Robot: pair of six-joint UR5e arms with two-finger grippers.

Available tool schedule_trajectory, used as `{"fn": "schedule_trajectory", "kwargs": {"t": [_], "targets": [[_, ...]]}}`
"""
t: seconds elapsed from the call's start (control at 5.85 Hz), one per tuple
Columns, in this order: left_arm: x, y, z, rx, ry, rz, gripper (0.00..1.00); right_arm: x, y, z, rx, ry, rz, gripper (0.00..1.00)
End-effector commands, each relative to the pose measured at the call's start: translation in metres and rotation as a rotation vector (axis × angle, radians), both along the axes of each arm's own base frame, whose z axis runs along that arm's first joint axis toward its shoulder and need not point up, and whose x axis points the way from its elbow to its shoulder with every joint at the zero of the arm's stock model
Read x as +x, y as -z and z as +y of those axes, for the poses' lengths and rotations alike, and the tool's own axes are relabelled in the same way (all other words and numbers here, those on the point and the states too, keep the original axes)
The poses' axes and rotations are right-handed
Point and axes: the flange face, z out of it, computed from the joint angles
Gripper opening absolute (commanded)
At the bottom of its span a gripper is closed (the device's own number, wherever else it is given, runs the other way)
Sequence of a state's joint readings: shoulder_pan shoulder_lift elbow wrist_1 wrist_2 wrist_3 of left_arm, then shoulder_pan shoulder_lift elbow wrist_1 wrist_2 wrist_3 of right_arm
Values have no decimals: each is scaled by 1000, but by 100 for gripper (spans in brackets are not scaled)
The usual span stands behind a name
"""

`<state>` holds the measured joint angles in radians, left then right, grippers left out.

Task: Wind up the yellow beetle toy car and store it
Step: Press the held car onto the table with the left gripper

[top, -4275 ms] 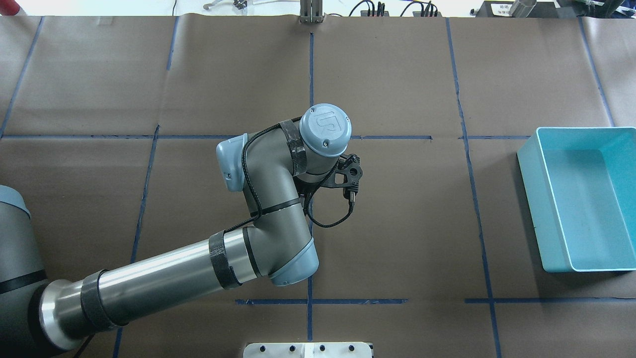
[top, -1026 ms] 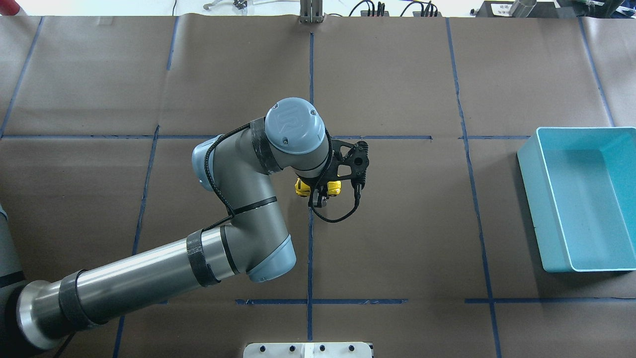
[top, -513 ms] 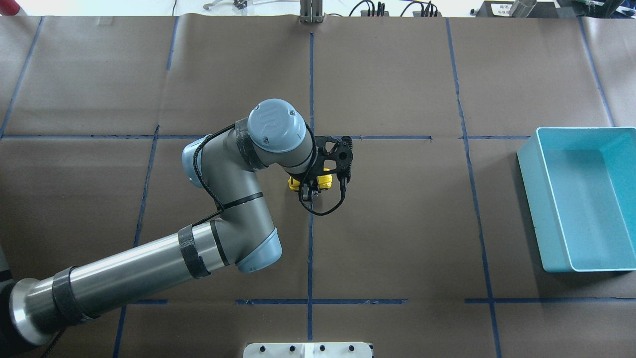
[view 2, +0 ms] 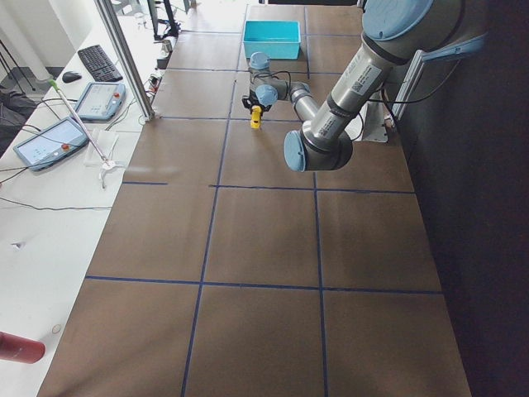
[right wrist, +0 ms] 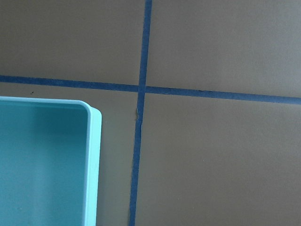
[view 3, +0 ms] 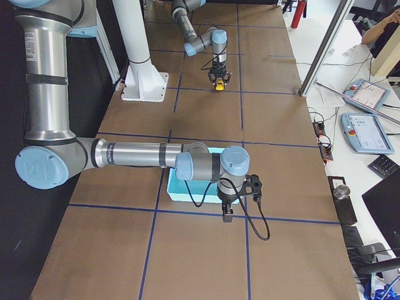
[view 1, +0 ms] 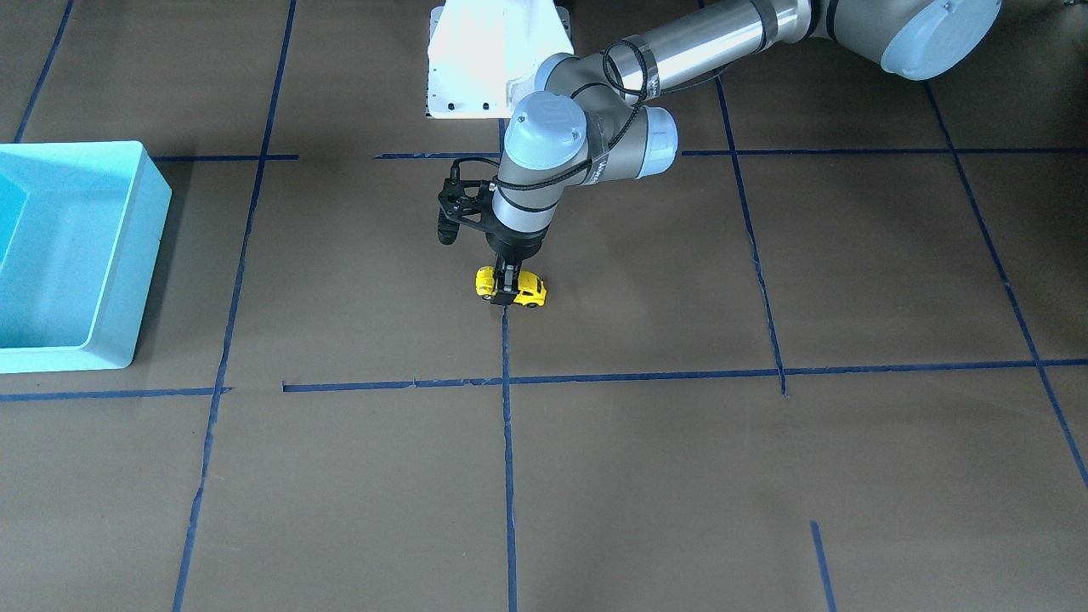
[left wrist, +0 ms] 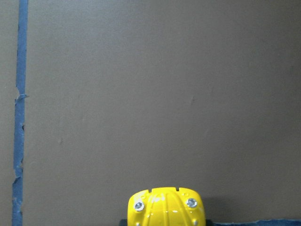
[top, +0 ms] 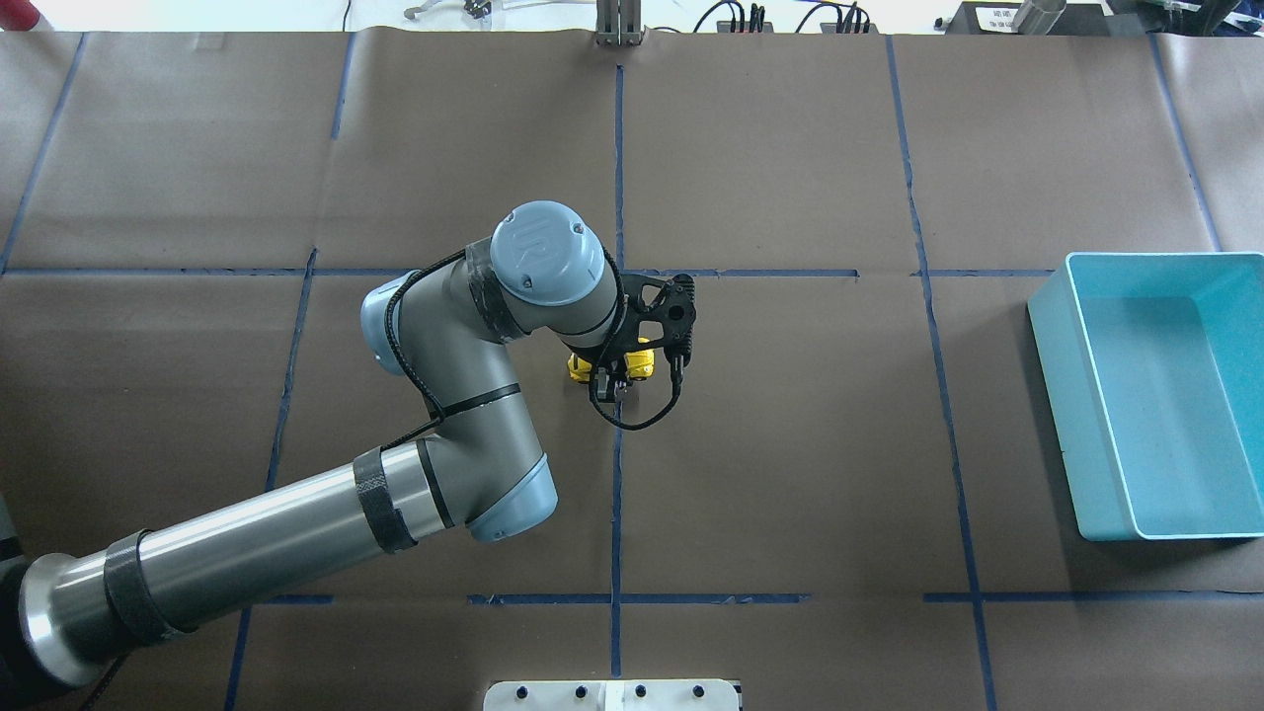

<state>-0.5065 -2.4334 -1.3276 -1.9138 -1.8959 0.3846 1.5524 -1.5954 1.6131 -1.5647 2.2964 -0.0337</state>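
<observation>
The yellow beetle toy car (view 1: 531, 292) is at the table's middle, beside a blue tape line, low at the table's surface. My left gripper (view 1: 507, 291) points straight down and is shut on its roof and sides. The car also shows in the overhead view (top: 642, 363) and at the bottom of the left wrist view (left wrist: 165, 207). The light blue bin (top: 1052, 346) stands empty at the table's right end. My right gripper (view 3: 228, 215) hangs just past the bin's near corner (right wrist: 91, 165); I cannot tell whether it is open or shut.
Brown paper with blue tape lines (top: 616, 494) covers the table. The white base plate (top: 612, 694) is at the robot's edge. Operator tablets (view 3: 369, 131) lie on a side bench beyond the table.
My left gripper has closed on the yellow car. In the last half second it has barely moved. The bin has stayed put.
</observation>
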Motion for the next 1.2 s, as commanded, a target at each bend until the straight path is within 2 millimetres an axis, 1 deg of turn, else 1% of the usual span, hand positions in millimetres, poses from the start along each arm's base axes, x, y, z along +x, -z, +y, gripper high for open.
{"fn": "schedule_trajectory", "kwargs": {"t": [0.0, 0.51, 0.68, 1.03], "targets": [[2, 2, 2, -1, -2, 2, 0, 0, 0, 0, -1, 0, 0, 100], [6, 19, 6, 1, -2, 17, 0, 0, -1, 0, -2, 0, 0, 100], [13, 15, 11, -6, -12, 10, 0, 0, -1, 0, -1, 1, 0, 100], [18, 8, 9, -10, -15, -4, 0, 0, -1, 0, -1, 1, 0, 100]]}}
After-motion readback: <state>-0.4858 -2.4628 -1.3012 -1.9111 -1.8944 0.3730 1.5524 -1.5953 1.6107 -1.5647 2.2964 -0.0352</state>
